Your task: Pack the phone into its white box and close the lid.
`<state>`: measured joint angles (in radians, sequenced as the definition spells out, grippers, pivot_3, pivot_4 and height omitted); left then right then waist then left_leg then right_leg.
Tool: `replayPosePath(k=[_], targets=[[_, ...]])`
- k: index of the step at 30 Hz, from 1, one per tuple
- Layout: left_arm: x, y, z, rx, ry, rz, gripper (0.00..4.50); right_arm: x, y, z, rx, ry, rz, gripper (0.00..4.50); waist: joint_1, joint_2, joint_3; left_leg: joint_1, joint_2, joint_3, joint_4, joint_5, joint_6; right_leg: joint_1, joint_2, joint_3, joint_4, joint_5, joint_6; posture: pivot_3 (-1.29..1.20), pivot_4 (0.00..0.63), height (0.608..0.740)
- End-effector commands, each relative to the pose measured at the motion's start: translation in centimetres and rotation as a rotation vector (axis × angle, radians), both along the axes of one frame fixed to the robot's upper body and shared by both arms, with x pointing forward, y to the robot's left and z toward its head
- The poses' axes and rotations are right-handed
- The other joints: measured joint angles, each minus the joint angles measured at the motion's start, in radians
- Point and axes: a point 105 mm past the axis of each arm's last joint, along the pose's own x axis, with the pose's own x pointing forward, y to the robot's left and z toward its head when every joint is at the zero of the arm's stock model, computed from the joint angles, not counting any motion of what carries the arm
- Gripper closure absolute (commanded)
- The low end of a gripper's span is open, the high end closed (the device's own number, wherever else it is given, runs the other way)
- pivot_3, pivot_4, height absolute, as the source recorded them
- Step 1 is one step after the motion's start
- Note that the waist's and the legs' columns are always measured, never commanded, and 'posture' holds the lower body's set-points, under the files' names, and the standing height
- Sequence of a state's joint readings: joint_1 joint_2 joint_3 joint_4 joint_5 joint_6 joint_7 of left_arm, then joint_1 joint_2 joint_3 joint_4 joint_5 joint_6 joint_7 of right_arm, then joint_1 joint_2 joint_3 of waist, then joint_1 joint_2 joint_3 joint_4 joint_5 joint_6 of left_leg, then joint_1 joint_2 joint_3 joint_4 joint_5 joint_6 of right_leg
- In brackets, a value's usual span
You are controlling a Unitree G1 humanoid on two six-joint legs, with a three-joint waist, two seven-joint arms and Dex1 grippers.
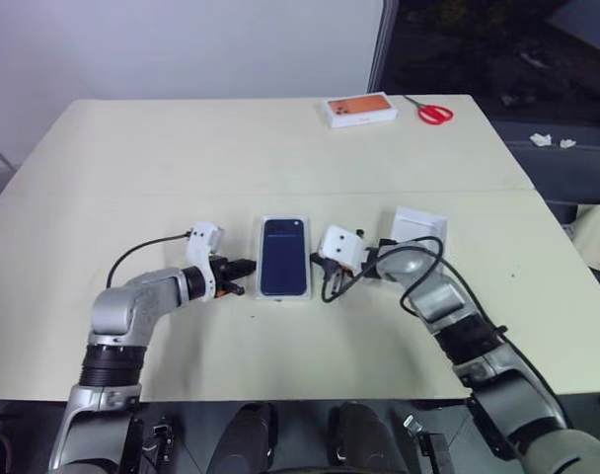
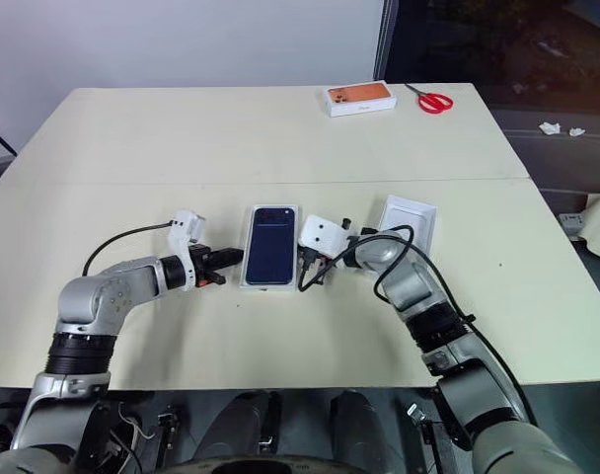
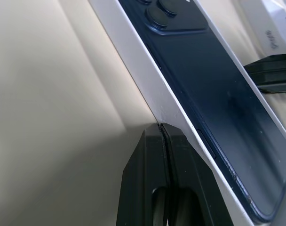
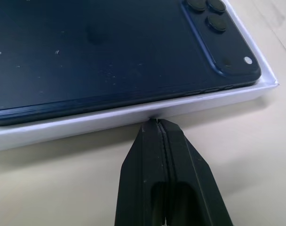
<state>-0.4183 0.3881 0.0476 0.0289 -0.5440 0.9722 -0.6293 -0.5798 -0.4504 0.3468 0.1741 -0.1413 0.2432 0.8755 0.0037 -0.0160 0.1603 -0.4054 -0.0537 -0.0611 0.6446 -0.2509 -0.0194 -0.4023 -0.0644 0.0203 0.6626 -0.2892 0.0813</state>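
The dark navy phone (image 1: 284, 255) lies back up inside the white box (image 1: 283, 296) at the middle of the table, its camera cluster (image 4: 218, 23) showing. My left gripper (image 1: 249, 266) is shut, and its tips touch the box's left long wall (image 3: 147, 75). My right gripper (image 1: 320, 265) is shut too, with its tips against the right long wall (image 4: 86, 123). Neither gripper holds anything. The lid (image 1: 418, 227) lies to the right of the box with its white inside up, partly hidden behind my right arm.
An orange-topped box (image 1: 359, 109) and red scissors (image 1: 434, 113) lie near the table's far edge. A black cable loops from each wrist over the table beside the box. The beige table (image 1: 182, 178) has open room to the left and behind the box.
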Motion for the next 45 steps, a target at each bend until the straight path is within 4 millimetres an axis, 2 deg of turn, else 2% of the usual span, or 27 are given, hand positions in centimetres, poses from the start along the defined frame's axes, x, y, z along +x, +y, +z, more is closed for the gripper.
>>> replayPosePath(k=[1,7,12,24,31,36,39,45], targets=[[-0.9,-3.4,-1.4,0.023,0.043,-0.122,4.45,0.0,-2.1,1.1,-0.014,-0.013,-0.028,4.50,0.011,0.000,0.000,-0.001,0.000,0.000,0.001,0.000,0.000,0.000,0.000,-0.001,0.000,0.000,0.000,0.00,0.150,0.740],[0.3,-5.9,-1.1,0.003,0.028,-0.167,4.45,-0.4,-6.1,0.0,-0.067,0.024,-0.116,4.50,0.016,0.000,0.000,-0.001,-0.001,-0.001,0.004,-0.002,0.003,0.005,-0.001,-0.003,-0.004,0.000,0.000,0.00,0.150,0.740],[0.9,-7.4,-1.0,0.001,0.020,-0.207,4.45,-0.6,-8.3,-0.1,-0.097,0.032,-0.161,4.50,0.016,0.000,0.000,0.000,-0.001,-0.002,0.004,-0.002,0.004,0.007,-0.001,-0.004,-0.006,0.000,0.000,0.00,0.150,0.740],[0.7,-9.5,-0.5,-0.025,0.007,-0.261,4.45,-1.4,-11.1,-0.3,-0.144,0.044,-0.196,4.50,0.018,0.000,0.000,0.000,-0.002,-0.003,0.005,-0.003,0.005,0.010,-0.001,-0.005,-0.008,0.000,0.001,0.00,0.150,0.740],[0.5,-10.4,-0.6,-0.036,0.010,-0.273,4.45,-1.5,-12.0,-0.3,-0.162,0.053,-0.204,4.50,0.029,0.000,0.000,0.000,-0.001,-0.003,0.005,-0.003,0.005,0.010,-0.001,-0.005,-0.009,0.000,0.001,0.00,0.150,0.740],[0.6,-10.2,-0.5,-0.026,-0.002,-0.268,4.45,-1.6,-11.8,-0.2,-0.159,0.057,-0.194,4.50,0.034,0.000,0.000,0.000,-0.002,-0.002,0.005,-0.003,0.005,0.010,-0.001,-0.005,-0.009,0.000,0.001,0.00,0.150,0.740],[1.4,-8.7,-0.2,0.007,-0.052,-0.233,4.45,-1.8,-11.6,0.2,-0.165,0.052,-0.173,4.50,0.033,0.000,0.000,0.000,-0.001,-0.002,0.005,-0.003,0.005,0.010,-0.001,-0.005,-0.009,0.000,0.001,0.00,0.150,0.740],[1.9,-6.1,1.0,0.016,-0.112,-0.187,4.45,-1.9,-12.7,2.0,-0.176,0.037,-0.183,4.50,0.027,0.000,0.000,0.000,-0.001,-0.002,0.005,-0.003,0.005,0.009,-0.001,-0.004,-0.009,0.000,0.001,0.00,0.150,0.740]])
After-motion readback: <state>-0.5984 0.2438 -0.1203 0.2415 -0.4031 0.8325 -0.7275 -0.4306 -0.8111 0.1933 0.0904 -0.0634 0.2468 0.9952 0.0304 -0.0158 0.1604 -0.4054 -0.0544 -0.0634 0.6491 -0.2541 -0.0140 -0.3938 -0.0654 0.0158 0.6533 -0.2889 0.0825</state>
